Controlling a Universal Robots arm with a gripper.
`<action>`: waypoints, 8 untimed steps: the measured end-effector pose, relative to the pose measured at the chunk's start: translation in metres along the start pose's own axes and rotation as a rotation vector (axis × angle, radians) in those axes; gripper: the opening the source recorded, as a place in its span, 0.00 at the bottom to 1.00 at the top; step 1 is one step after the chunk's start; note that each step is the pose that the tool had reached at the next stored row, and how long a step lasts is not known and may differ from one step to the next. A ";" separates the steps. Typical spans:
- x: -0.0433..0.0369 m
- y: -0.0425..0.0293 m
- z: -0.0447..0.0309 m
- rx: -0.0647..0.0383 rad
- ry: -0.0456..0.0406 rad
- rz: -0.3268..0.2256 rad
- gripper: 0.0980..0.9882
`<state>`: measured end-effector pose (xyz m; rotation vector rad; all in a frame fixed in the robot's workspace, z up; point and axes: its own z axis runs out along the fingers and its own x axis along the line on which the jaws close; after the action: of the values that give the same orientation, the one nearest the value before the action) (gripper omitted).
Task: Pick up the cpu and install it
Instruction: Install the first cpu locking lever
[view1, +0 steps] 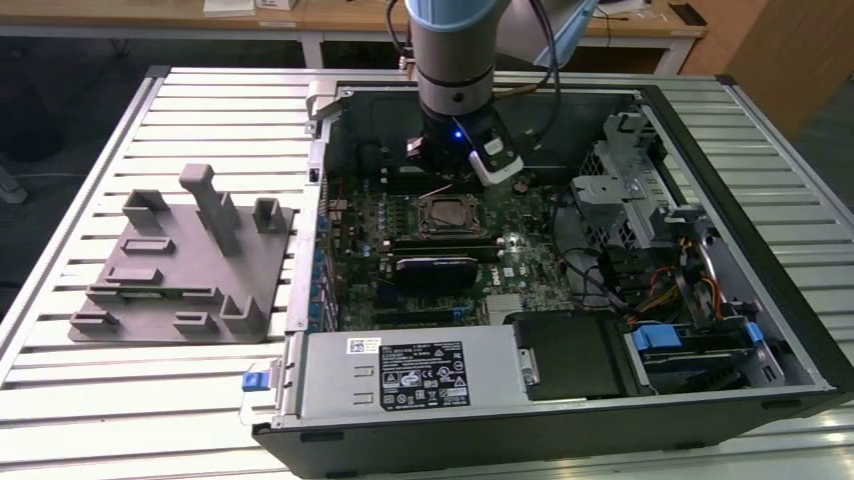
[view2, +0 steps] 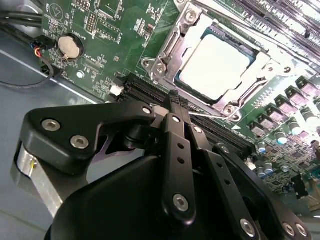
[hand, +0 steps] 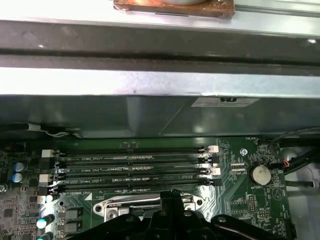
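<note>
Gripper (view2: 174, 97): jaws closed together, holding nothing | CPU (view2: 215, 62): seated flat inside socket frame (view2: 165, 55) | Position: gripper just beside frame edge, above memory slots (hand: 132, 167)

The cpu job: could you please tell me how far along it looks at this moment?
Mostly done, it seems: the cpu already lies flat inside its socket frame on the motherboard. The gripper is shut with nothing between its fingers, poised over the memory slots beside the socket. What is left cannot be settled from here: whether the socket's retention latch is locked down is unclear.
</note>
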<state>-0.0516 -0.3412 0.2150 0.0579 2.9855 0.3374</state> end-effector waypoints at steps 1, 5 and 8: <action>0.0004 0.0005 0.0002 0.002 -0.0003 0.001 0.01; 0.0022 0.0037 0.0015 0.005 -0.0017 0.006 0.01; 0.0028 0.0047 0.0028 0.008 -0.0048 0.018 0.01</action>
<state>-0.0539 -0.3358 0.2130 0.0868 2.9833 0.3276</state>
